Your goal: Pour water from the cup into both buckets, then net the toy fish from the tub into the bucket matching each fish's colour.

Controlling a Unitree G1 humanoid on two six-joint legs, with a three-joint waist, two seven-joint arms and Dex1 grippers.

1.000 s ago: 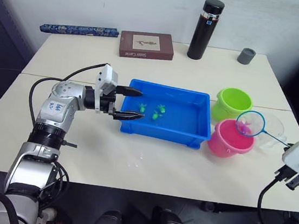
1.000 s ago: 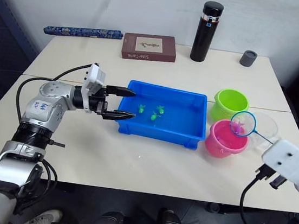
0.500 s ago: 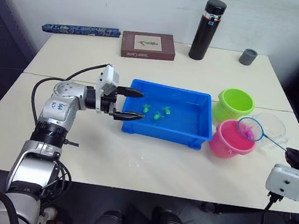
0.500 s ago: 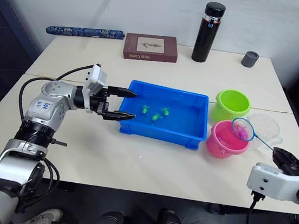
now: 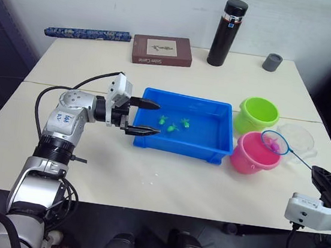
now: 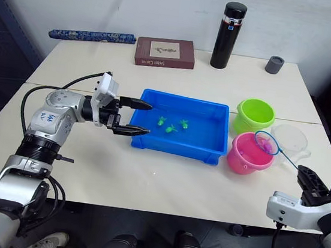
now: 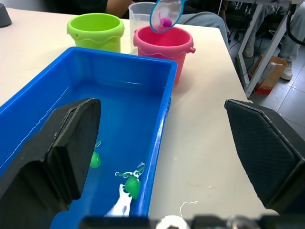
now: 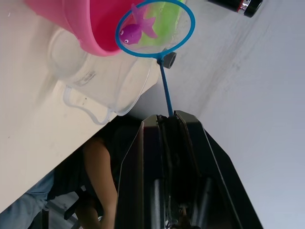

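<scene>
The right gripper (image 8: 167, 125) is clamped on the thin handle of the net (image 5: 275, 142), whose hoop hangs just over the right rim of the pink bucket (image 5: 251, 154) with a pink fish (image 8: 135, 29) lying in the mesh. The step in hand looks like dropping that fish into its matching bucket, and doing it well probably means carrying the hoop further in over the bucket's mouth before rolling the wrist, so the fish falls inside and not down the outer wall or into the clear cup (image 5: 302, 141) just behind. A slow turn should let the fish slide off without catching in the mesh. The left gripper (image 5: 144, 116) hovers with its fingers spread wide over the left end of the blue tub (image 5: 181, 147), holding nothing. The tub holds shallow water and three green fish (image 5: 174, 125) near its middle. The green bucket (image 5: 257, 113) stands just behind the pink one; what either bucket holds cannot be made out, and the cup looks empty.
</scene>
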